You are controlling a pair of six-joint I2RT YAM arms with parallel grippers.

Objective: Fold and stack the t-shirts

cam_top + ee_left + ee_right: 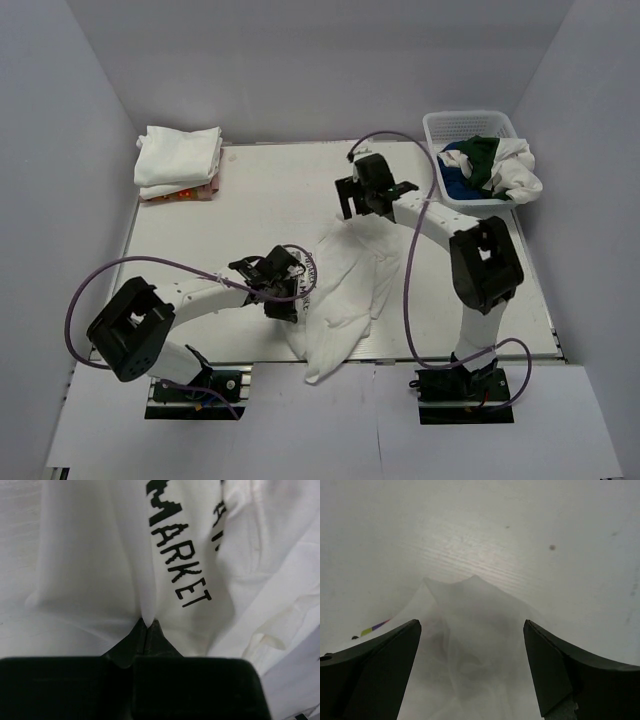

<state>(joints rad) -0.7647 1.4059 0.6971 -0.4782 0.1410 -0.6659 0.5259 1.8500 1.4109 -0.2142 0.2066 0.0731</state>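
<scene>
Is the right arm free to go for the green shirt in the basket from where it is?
Probably yes. The right gripper is open and empty over the white shirt, the green shirt lies on top in the basket on that arm's side, and nothing stands between them.

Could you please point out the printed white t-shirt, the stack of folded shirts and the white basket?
printed white t-shirt [350,285]: top view, its crumpled middle.
stack of folded shirts [180,152]: top view, top white layer.
basket [468,116]: top view, far rim.

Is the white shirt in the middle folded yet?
Not folded: the white shirt lies crumpled in loose wrinkles, one fold pinched by the left gripper.
</scene>
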